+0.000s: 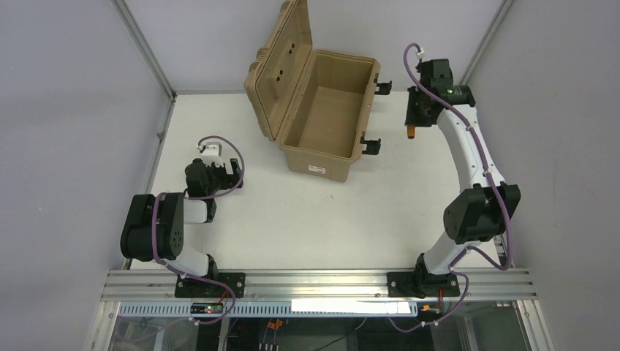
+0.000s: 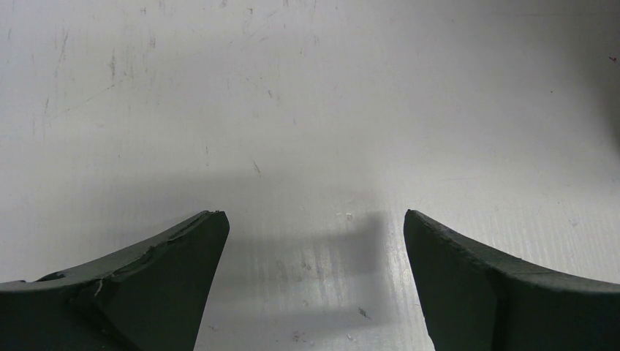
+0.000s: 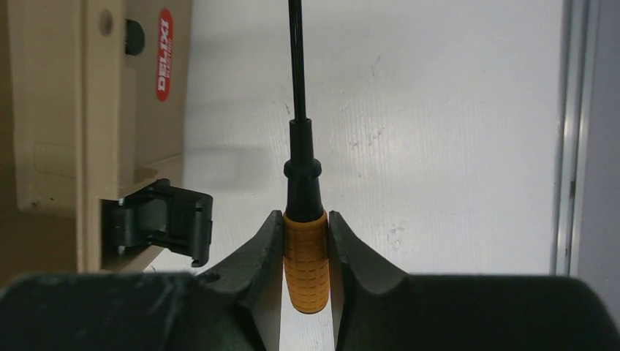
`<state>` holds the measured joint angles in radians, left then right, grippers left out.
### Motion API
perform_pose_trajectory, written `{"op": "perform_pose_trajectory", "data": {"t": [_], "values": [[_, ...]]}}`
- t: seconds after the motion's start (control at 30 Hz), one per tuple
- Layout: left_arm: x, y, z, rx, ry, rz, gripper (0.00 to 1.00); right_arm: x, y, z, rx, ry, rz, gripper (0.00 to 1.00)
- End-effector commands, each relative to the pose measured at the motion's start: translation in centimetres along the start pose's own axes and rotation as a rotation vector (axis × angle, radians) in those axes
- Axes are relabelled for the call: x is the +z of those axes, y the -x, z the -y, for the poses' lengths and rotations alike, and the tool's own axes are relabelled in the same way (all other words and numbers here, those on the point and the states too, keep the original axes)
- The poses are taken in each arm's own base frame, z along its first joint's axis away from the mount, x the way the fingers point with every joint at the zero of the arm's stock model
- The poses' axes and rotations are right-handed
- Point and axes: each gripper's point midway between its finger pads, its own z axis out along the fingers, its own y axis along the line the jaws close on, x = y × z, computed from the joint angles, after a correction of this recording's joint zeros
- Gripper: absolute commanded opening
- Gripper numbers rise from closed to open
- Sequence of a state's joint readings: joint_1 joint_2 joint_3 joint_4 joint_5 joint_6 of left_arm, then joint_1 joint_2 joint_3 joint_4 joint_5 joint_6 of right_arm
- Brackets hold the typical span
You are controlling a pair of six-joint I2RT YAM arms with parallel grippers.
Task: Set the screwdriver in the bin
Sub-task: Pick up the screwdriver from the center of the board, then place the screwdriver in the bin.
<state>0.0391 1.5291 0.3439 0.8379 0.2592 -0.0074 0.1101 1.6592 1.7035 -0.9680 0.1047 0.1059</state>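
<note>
Presently, right fingers (image 3: 265, 252): clamping together on the orange handle of the screwdriver (image 3: 305, 256), one finger pressing each side.
Screwdriver axis: running straight out ahead of the fingers, with the thin black shaft leading and its tip passing out of the wrist view.
Screwdriver place: hanging outside the bin (image 1: 322, 159), just beside its latch (image 3: 164, 219) wall.
Bin: standing open, its lid leaning up on the side away from this arm.
Deciding relation: the opening is lying to the left of the held tool, and the shaft is pointing along the latch wall rather than across it.
Nearer arm: the right one, already carrying.
Left fingers (image 2: 168, 278): standing apart over bare worktop (image 1: 307, 219), holding nothing.
</note>
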Motion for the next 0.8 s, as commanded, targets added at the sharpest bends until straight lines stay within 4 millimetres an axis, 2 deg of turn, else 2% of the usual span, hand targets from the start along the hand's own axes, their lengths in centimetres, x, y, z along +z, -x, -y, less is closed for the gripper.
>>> {"op": "perform_pose_trajectory", "data": {"t": [0.0,0.13,0.27,0.53,0.77], "values": [[0.2,1.9,0.0,0.024,-0.001,0.058,0.99,-6.2,3.2,1.0,0.021,-0.03,0.105,0.0],[0.2,1.9,0.0,0.023,-0.001,0.058,0.99,-8.7,5.3,1.3,0.03,-0.044,0.158,0.0],[0.1,1.9,0.0,0.024,0.0,0.059,0.99,-9.6,6.4,1.1,0.074,-0.037,0.174,0.0],[0.2,1.9,0.0,0.023,-0.001,0.058,0.99,-8.7,7.1,-1.4,0.246,0.055,0.157,0.0],[0.2,1.9,0.0,0.023,0.0,0.058,0.99,-8.2,7.6,-4.7,0.268,0.096,0.151,0.0]]}}
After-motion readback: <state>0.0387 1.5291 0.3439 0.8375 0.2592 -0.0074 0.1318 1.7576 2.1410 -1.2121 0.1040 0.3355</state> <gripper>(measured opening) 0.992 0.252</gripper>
